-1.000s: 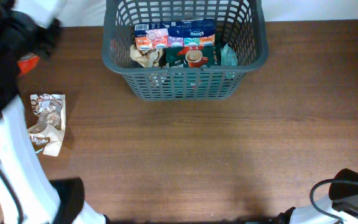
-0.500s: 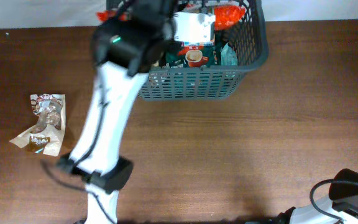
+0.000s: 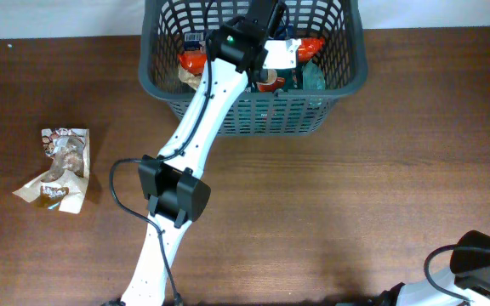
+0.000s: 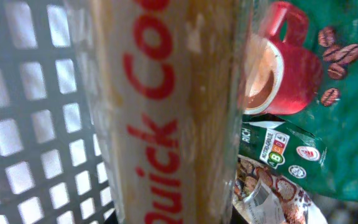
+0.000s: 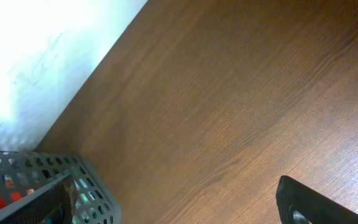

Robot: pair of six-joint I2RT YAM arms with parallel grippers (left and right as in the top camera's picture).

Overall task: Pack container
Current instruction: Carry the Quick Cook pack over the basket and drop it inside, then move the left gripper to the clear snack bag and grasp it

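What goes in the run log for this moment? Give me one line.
step: packing | left hand: shut on packet, inside container | right hand: open, over table | unpacked: one snack packet on table

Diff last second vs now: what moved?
The left arm swung from the table's left side across to the container and now reaches down inside it, carrying the red-lettered packet. The container, the snack packet on the table's left and the right arm stayed put.
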